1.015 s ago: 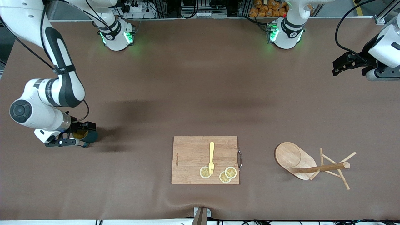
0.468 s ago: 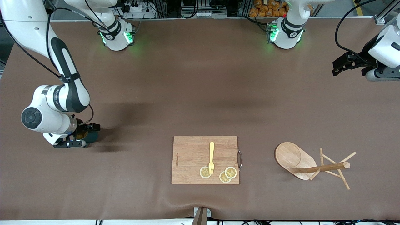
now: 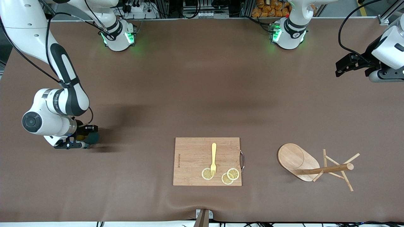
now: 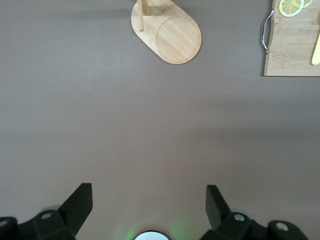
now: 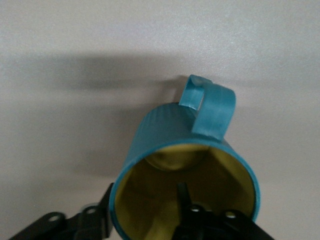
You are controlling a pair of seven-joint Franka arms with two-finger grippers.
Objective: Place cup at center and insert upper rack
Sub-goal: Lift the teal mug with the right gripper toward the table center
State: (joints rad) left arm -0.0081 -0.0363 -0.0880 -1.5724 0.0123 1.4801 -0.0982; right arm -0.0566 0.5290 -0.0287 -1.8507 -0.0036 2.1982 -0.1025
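R claw (image 3: 82, 137): closing on cup (image 5: 165, 145) wall, 1 finger inside | L claw (image 4: 149, 202): wide open, idle

From my station, the cup (image 3: 92, 137) in the front view was largely masked by the right gripper (image 3: 75, 138) and its wrist; only a teal sliver showed beside the fingers. In the right wrist view, the cup's rim nearest the gripper was cut by the frame edge, and I could not tell whether the fingers (image 5: 197, 212) pressed its wall. In the left wrist view, the upper rack (image 4: 167, 32) lay ahead of the left gripper (image 4: 149, 200), its pole and pegs cropped.
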